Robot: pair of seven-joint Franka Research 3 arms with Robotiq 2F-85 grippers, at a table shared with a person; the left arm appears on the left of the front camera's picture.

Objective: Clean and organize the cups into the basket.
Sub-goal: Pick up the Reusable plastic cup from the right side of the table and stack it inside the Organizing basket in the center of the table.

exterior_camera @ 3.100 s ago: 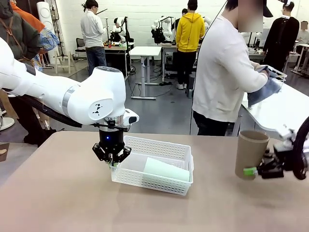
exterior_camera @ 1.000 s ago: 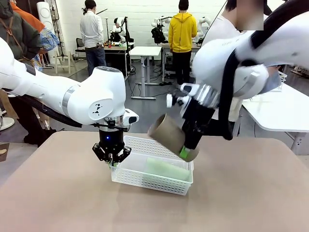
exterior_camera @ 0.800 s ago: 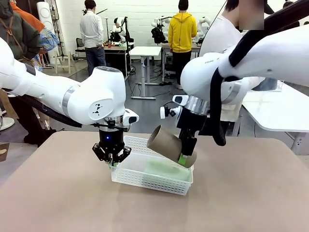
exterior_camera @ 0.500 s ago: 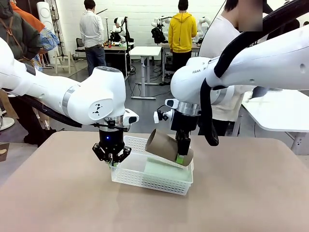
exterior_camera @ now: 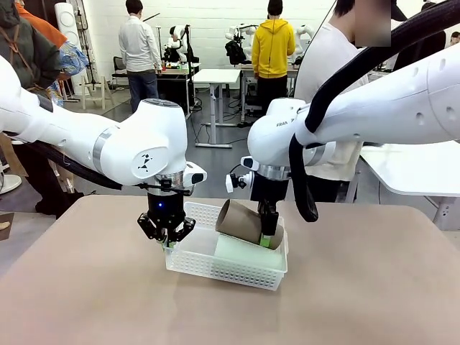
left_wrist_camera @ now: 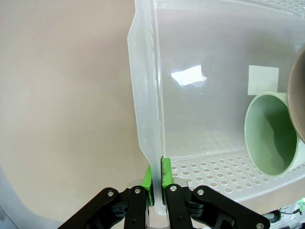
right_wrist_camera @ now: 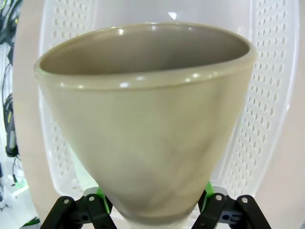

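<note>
Basket: a shallow rectangular white plastic basket [exterior_camera: 233, 267] with lattice sides sits on the tan table [exterior_camera: 359, 295], with its end wall standing between the left fingers.
Left gripper: the black left gripper [left_wrist_camera: 157, 183] points down. Its green pads are clenched on that thin end wall, one pad inside the basket and one outside.
Right gripper: the black right gripper [exterior_camera: 267, 240] is grasping the tall tapered matte tan-brown tumbler [right_wrist_camera: 147, 129], with one finger on each side of its narrow base.
Tan-brown tumbler: it is tilted, and its wide mouth points away from the right fingers toward the left gripper. It hangs low over the inside of the basket; whether it touches the cup beneath cannot be told.
Mint green tumbler: the pale mint green tumbler [left_wrist_camera: 269, 136] lies on its side on the basket floor, just below the right fingers. Its open mouth faces the left fingers.
Person: a person [exterior_camera: 327, 72] in a white top stands beyond the right arm.
</note>
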